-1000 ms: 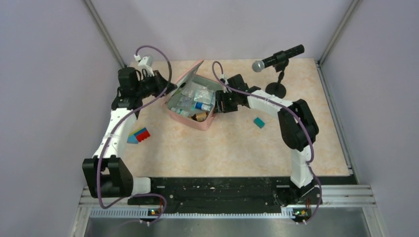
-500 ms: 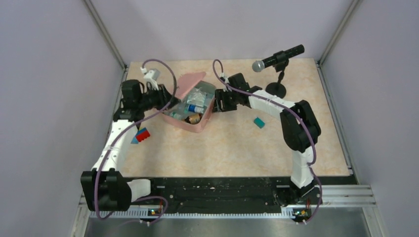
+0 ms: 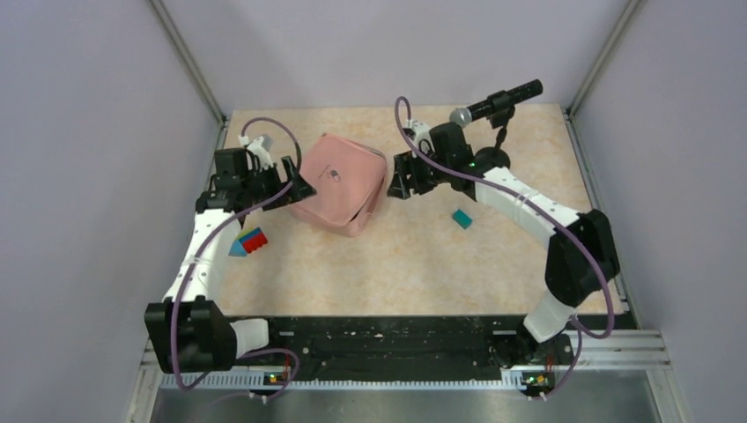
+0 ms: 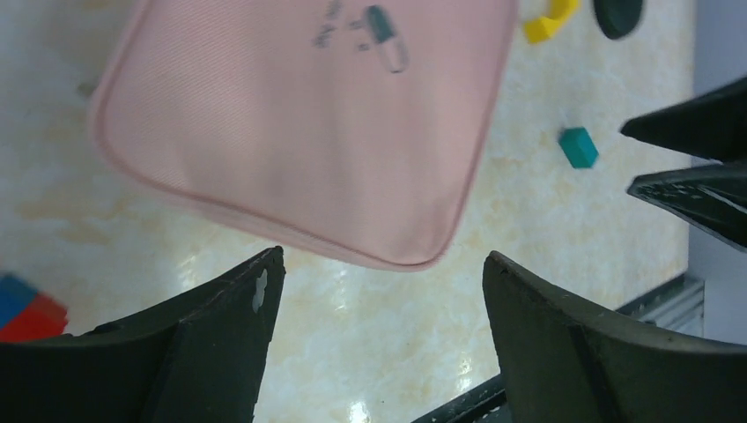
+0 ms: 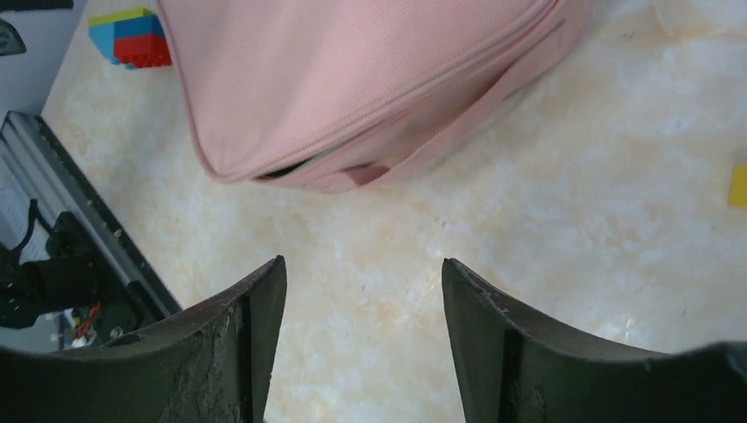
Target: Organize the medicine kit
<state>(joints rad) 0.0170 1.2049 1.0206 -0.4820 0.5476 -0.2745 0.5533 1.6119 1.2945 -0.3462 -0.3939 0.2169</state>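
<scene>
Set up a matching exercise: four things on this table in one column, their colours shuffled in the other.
Things:
1. kit
2. microphone
3. block stack
4. small block

Colours:
a. teal
b. red and blue
c. pink
d. black, grey head

Pairs: 1-c, 2-d, 3-b, 4-a

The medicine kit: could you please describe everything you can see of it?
The medicine kit is a soft pink fabric case with rounded corners and a small pill logo on its lid. The lid is down, though a dark gap shows at one corner. It lies on the table, between the open left gripper and right gripper; neither grips it.
</scene>
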